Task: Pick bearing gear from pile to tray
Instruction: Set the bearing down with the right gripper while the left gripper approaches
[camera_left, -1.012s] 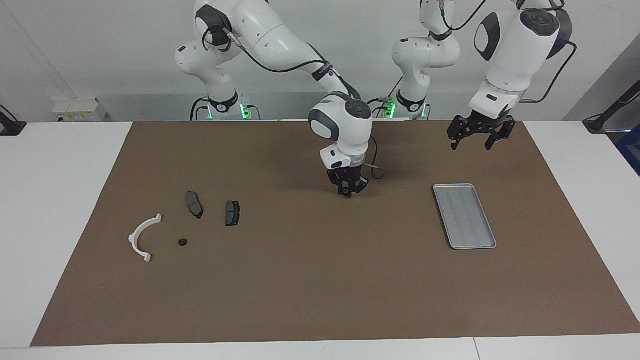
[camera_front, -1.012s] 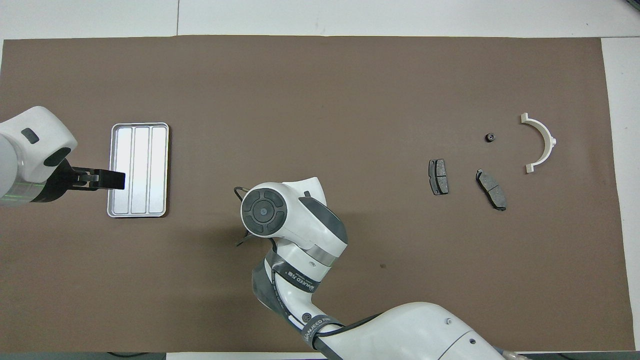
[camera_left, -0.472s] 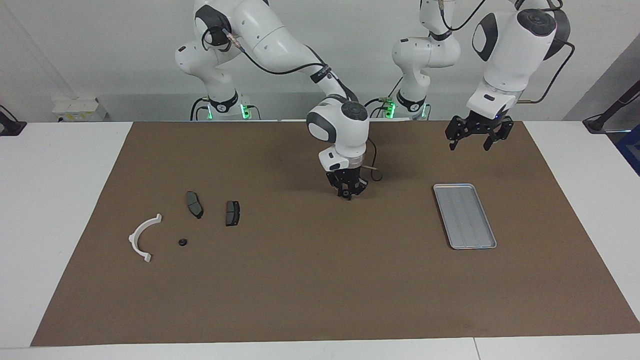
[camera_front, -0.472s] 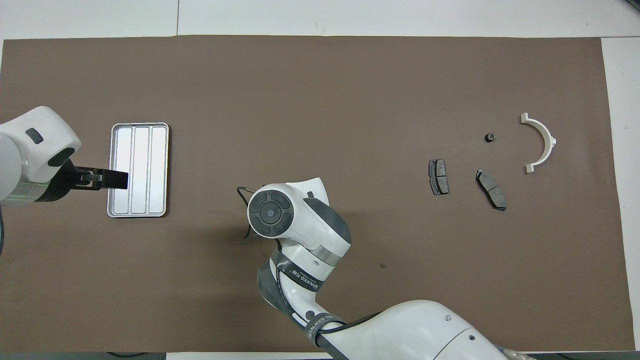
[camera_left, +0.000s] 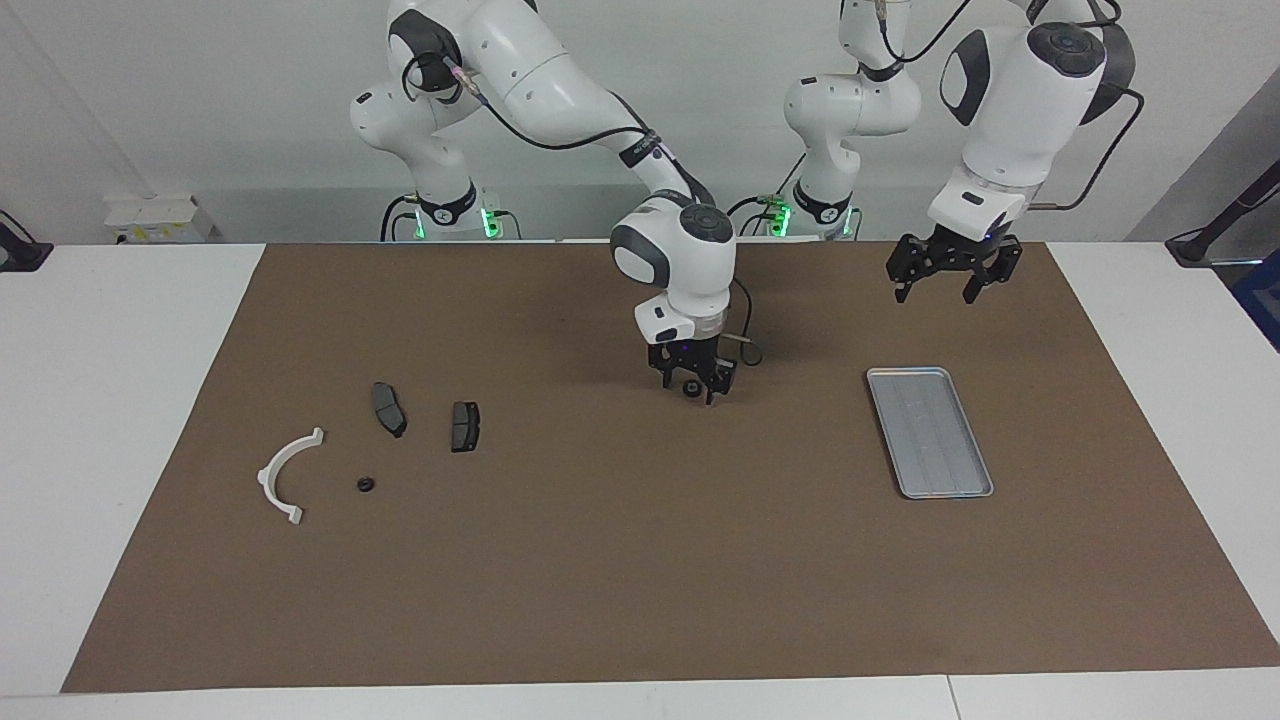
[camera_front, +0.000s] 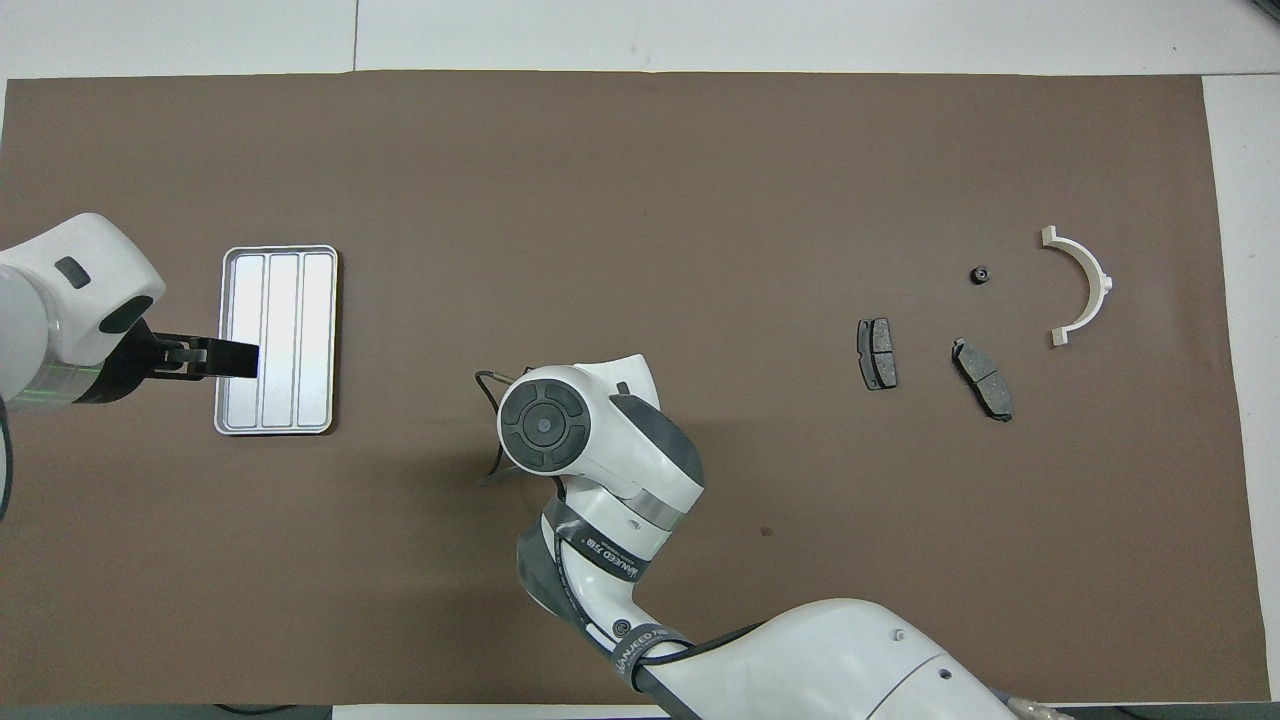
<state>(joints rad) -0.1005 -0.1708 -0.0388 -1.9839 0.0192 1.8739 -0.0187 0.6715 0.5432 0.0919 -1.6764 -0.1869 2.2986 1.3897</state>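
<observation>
The right gripper (camera_left: 691, 388) is seen spread, a small black gear (camera_left: 690, 388) between its fingertips on the mat (camera_left: 600, 560), hidden overhead by its wrist; the left gripper (camera_left: 940, 290), spread, waits above the mat near the tray (camera_left: 930, 431)

R pincer (camera_left: 690, 386) hidden by wrist overhead.

My right gripper (camera_left: 690, 386) hangs spread over the brown mat (camera_left: 640, 560), a small black gear (camera_left: 690, 388) between its fingers, while my left gripper (camera_left: 942, 281) waits, open, above the mat near the silver tray (camera_left: 975, 490).
</observation>
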